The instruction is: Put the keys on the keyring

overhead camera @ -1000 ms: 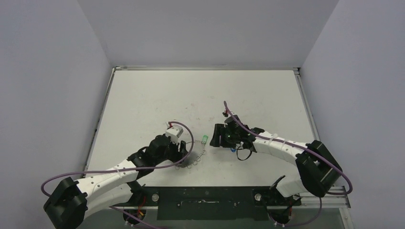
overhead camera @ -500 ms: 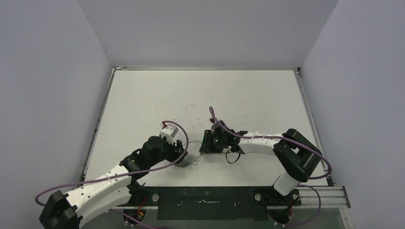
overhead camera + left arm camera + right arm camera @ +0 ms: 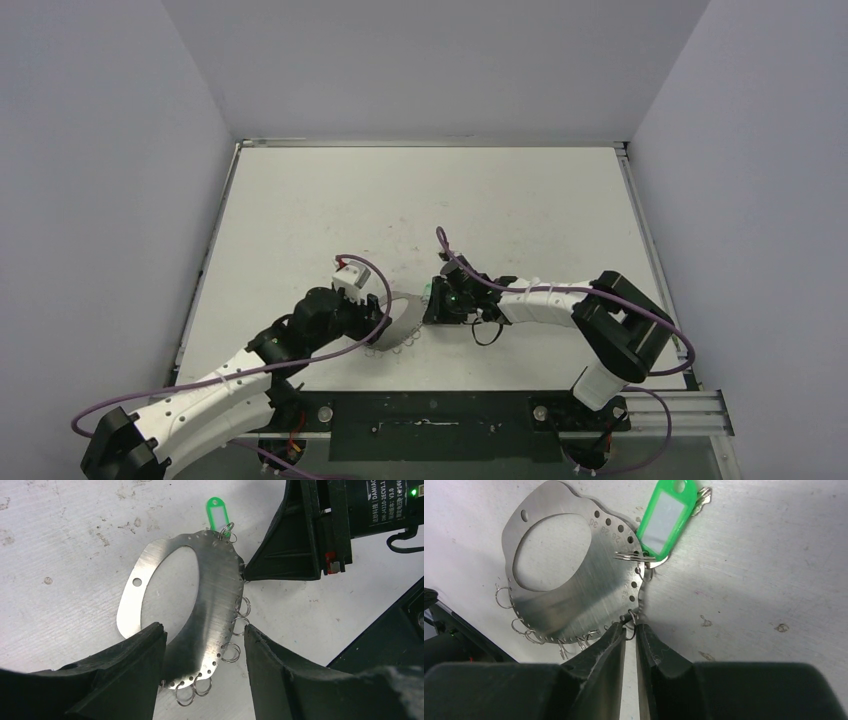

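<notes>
The keyring is a flat grey metal ring plate with holes and several small split rings along its rim; it lies flat on the table. My left gripper is part open above the plate, holding nothing. My right gripper is shut on one small split ring at the plate's edge. The green-tagged key lies beside the rim, its own ring over the plate's edge. The blue key is hidden.
The right gripper's black body sits close against the plate in the left wrist view. Both arms meet near the table's front middle. Purple cables loop above each wrist. Grey walls enclose the white table.
The right arm swung left and low to the plate's edge and closed on a small ring. The plate, flat a second ago, still lies flat below the left gripper.
</notes>
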